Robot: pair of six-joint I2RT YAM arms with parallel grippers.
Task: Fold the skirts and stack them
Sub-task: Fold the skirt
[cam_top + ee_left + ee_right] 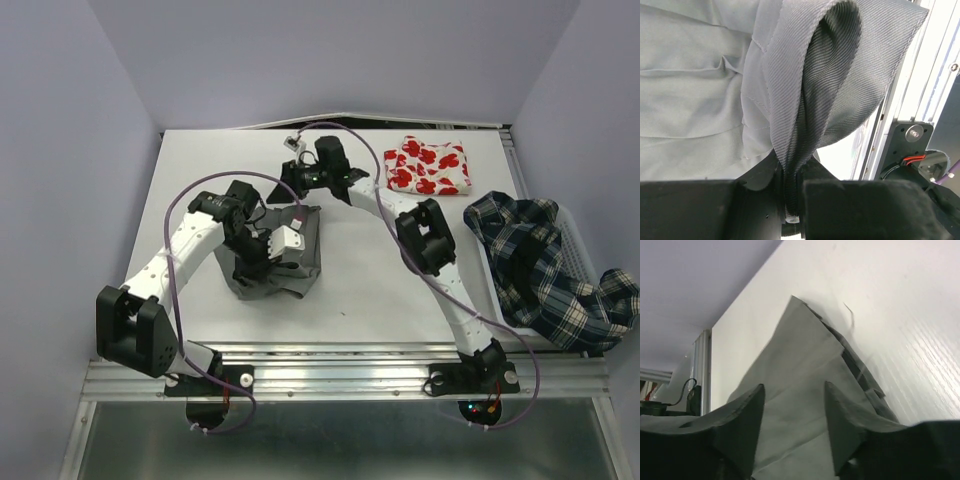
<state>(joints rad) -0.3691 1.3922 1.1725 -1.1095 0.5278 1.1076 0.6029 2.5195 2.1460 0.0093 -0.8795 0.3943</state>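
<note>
- Pale lavender walls close in a white table (380, 290), seen from above with both arm bases at the bottom edge of the frame.
- A plain grey cloth skirt (290, 262) lies rumpled left of centre on the table, partly under the left arm's wrist.
- The left gripper (272, 250) sits over that grey skirt. In the left wrist view its black fingers (860, 205) are pressed together on a fold of the grey twill (805, 75), which loops up out of the pinch at the bottom centre.
- The right gripper (293, 180) reaches to the upper centre of the overhead frame, just beyond the grey skirt's far edge.
- In the right wrist view the right gripper (792, 410) has its two dark fingers (747, 412) spread apart. A flat pointed corner of the grey skirt (800, 355) shows between and beyond them on the table. Nothing is clamped; I cannot tell whether the fingertips touch the cloth.
- A white skirt with red blotchy print (428, 166) lies folded into a neat rectangle at the upper right of the table, well apart from the grey one.
- A dark navy, green and white plaid skirt (545, 270) is draped unfolded over a white plastic mesh basket (575, 240) at the right edge.
</note>
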